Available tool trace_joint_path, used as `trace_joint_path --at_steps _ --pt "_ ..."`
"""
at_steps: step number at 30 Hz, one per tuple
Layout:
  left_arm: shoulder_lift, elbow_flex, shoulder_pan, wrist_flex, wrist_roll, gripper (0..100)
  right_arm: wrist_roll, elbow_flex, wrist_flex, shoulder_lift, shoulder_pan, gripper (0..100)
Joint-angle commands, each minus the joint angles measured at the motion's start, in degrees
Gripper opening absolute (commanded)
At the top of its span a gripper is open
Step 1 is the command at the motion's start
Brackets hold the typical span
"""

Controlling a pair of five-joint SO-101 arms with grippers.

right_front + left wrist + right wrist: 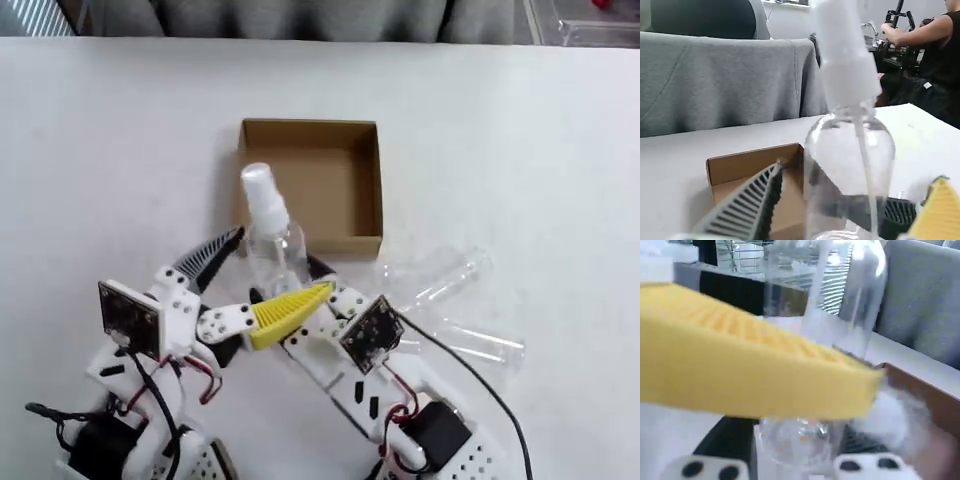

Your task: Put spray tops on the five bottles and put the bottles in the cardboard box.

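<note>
Clear spray bottle (pixel 272 245) stands upright on white surface (pixel 520 150), just in front of cardboard box (pixel 310 125), white spray top (pixel 258 185) on it. Right claw (pixel 795 440) grips bottle low down. Left claw (pixel 285 262) open wide, grey finger one side of bottle, yellow finger other side. Two bare bottles (pixel 435 280) lie near right arm.

A white table (pixel 520 130) spreads below; grey cloth (pixel 715 80) hangs behind it; a clear plastic bin (pixel 590 30) sits beyond.
</note>
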Motion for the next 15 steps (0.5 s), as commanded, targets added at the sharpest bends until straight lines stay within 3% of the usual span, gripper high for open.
trace_joint_path --at_steps 1,9,15 --pt "-0.22 -2.29 -0.66 -1.41 -0.44 41 0.53 -0.53 -3.03 -0.48 2.51 1.6" --pt "-0.22 -1.32 -1.63 -4.75 -0.44 41 0.44 -0.44 -2.95 -0.48 2.77 1.6" --pt "-0.13 2.90 -3.82 -13.19 -0.35 41 0.44 0.79 -3.12 -0.48 2.68 1.6"
